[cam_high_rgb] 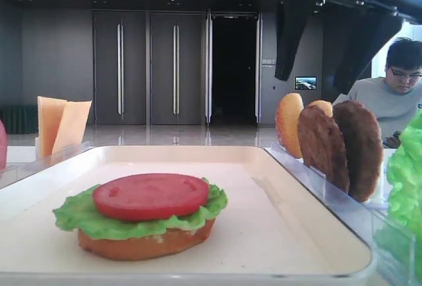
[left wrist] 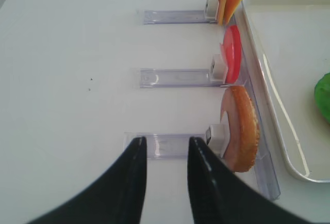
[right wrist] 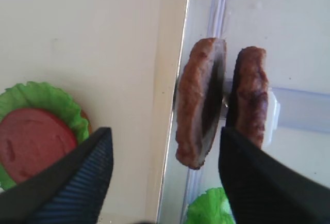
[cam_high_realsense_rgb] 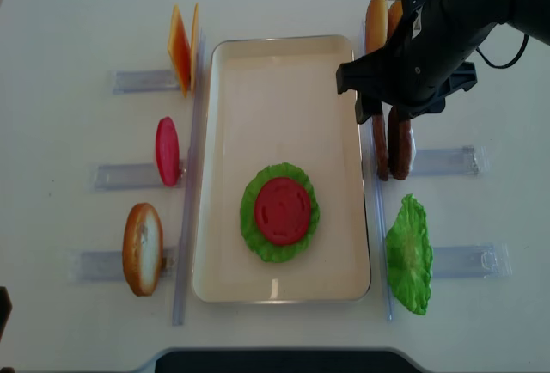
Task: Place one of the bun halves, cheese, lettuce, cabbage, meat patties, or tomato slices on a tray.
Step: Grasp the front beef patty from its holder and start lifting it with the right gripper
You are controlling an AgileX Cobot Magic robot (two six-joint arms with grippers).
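The cream tray (cam_high_realsense_rgb: 258,72) holds a bun half (cam_high_rgb: 145,245) topped with lettuce (cam_high_realsense_rgb: 254,234) and a tomato slice (cam_high_realsense_rgb: 281,210). Two brown meat patties (cam_high_realsense_rgb: 391,145) stand on edge in a clear rack right of the tray. My right gripper (right wrist: 162,177) hangs open just above them; the nearer patty (right wrist: 198,105) lies below its fingers, untouched. My left gripper (left wrist: 165,154) stands mostly shut over the table with nothing in it, beside a bun half (left wrist: 242,128) in its rack. Cheese (cam_high_realsense_rgb: 182,46), a tomato slice (cam_high_realsense_rgb: 167,151) and loose lettuce (cam_high_realsense_rgb: 408,254) stand in other racks.
Clear acrylic racks (cam_high_realsense_rgb: 129,175) line both long sides of the tray. More bun halves (cam_high_realsense_rgb: 375,21) stand at the back right, partly hidden by my right arm (cam_high_realsense_rgb: 430,38). A person (cam_high_rgb: 395,95) sits beyond the table's right side.
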